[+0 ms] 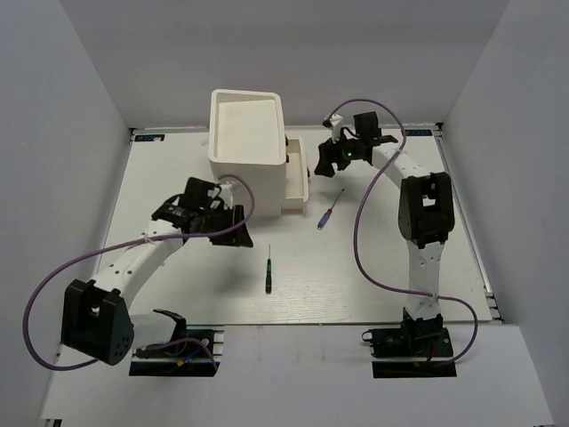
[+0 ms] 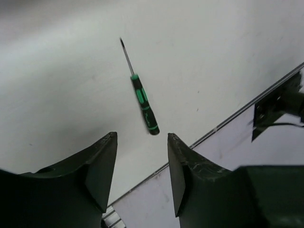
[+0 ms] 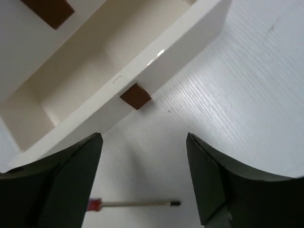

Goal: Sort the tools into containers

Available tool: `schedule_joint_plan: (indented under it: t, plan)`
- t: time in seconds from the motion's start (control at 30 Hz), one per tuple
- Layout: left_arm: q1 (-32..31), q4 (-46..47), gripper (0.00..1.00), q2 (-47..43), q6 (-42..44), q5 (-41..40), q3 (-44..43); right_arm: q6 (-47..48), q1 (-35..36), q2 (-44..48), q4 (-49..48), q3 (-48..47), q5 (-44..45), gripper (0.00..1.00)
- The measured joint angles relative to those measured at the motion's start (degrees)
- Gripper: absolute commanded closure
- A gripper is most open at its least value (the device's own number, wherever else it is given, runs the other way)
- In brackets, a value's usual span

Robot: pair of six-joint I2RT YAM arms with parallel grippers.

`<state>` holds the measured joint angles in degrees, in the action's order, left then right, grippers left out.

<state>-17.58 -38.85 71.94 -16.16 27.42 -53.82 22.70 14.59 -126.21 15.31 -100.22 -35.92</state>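
Note:
A thin black screwdriver with green bands [image 1: 268,269] [image 2: 144,105] lies on the white table, tip pointing away. My left gripper [image 1: 233,233] [image 2: 141,137] hovers just to its left, open, with nothing between the fingers. A blue and red screwdriver [image 1: 329,211] lies right of the white cabinet [image 1: 244,124]; its shaft [image 3: 137,204] shows below my right gripper [image 1: 332,160] [image 3: 144,137], which hangs open and empty beside a pulled-out drawer [image 1: 296,178] [image 3: 95,71] with a brown knob [image 3: 136,96]. What I see of the drawer's inside is empty. No other tools are in view.
The cabinet has a recessed top tray [image 1: 249,105] and stands at the back middle of the table. The table's near edge [image 2: 213,130] runs past the left gripper, with an arm base mount [image 2: 280,102] beyond it. White walls close in the sides and back.

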Motion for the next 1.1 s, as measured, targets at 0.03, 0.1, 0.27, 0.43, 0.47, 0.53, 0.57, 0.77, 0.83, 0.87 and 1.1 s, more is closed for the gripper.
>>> schedule_joint_plan:
  t: [0.03,0.1,0.27,0.43,0.47,0.53,0.57,0.77,0.83,0.87,1.1]
  plan:
    - [-2.25,-0.24,0.45,-0.44,-0.09,-0.76,1.14,-1.29,-0.22,0.31,2.86,-1.44,0.57,0.65]
    - [-6.73,-0.17,0.52,-0.35,-1.03,-2.97,2.89,-4.48,-1.07,0.98,8.44,-4.31,1.29,1.0]
    - [-17.27,1.38,0.54,4.13,-4.63,-10.25,3.37,-10.56,-3.8,9.49,12.46,4.9,3.72,0.87]
    - [-24.94,1.99,0.43,11.76,-9.44,-19.74,1.38,-11.8,-4.83,15.3,17.57,12.22,5.16,0.56]
    - [-26.12,2.12,0.4,13.84,-10.34,-21.57,0.79,-11.87,-4.85,15.32,17.77,12.48,5.2,0.56]
    - [-27.74,2.12,0.39,17.68,-11.96,-24.98,-0.09,-12.04,-4.9,15.67,17.84,13.79,5.33,0.56]
    - [-28.2,1.84,0.39,19.23,-12.66,-26.29,-0.55,-12.11,-4.94,15.89,17.92,14.49,5.35,0.56]
    - [-30.25,0.81,0.66,26.43,-16.31,-33.31,-5.53,-13.4,-5.9,17.18,18.51,16.5,5.31,0.6]
    - [-30.8,0.48,0.91,27.74,-16.96,-35.17,-7.06,-13.66,-6.05,17.73,18.34,16.72,5.29,0.74]
    - [-31.1,0.26,0.96,28.09,-17.31,-35.63,-7.63,-13.84,-6.25,18.14,18.45,16.87,5.29,0.9]
    - [-34.97,-5.4,1.0,30.56,-15.28,-38.69,-17.81,-14.43,-6.91,21.42,17.84,20.11,6.34,0.9]
